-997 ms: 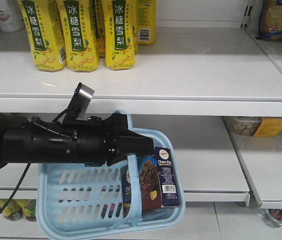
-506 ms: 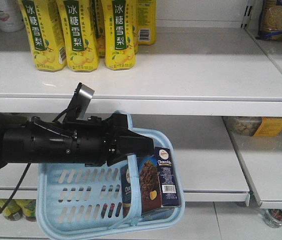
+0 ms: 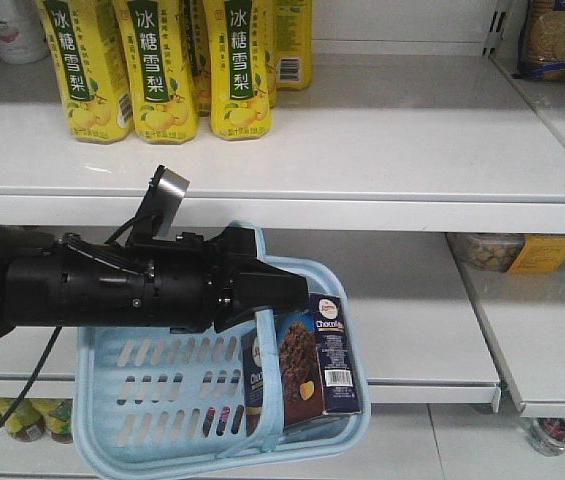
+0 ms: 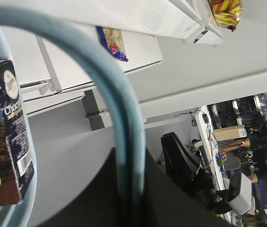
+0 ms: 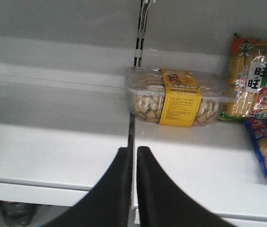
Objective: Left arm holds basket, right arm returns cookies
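In the front view the left arm reaches in from the left. My left gripper [image 3: 267, 292] is shut on the pale blue band handles of the light blue basket [image 3: 152, 400], which hangs in front of the middle shelf. The navy cookies box [image 3: 314, 358] stands upright in the basket's right end. In the left wrist view the handles [image 4: 124, 113] run between the jaws of my left gripper [image 4: 131, 189], and the cookies box [image 4: 8, 142] is at the left edge. My right gripper [image 5: 134, 150] shows in both wrist views. It is shut and empty, facing a white shelf.
Yellow drink cartons [image 3: 162, 70] stand on the top shelf. A clear snack tub with a yellow label [image 5: 180, 97] sits on the shelf ahead of the right gripper, with snack bags [image 5: 251, 80] to its right. A shelf upright [image 5: 140, 33] rises behind. Jars [image 3: 22, 415] sit low left.
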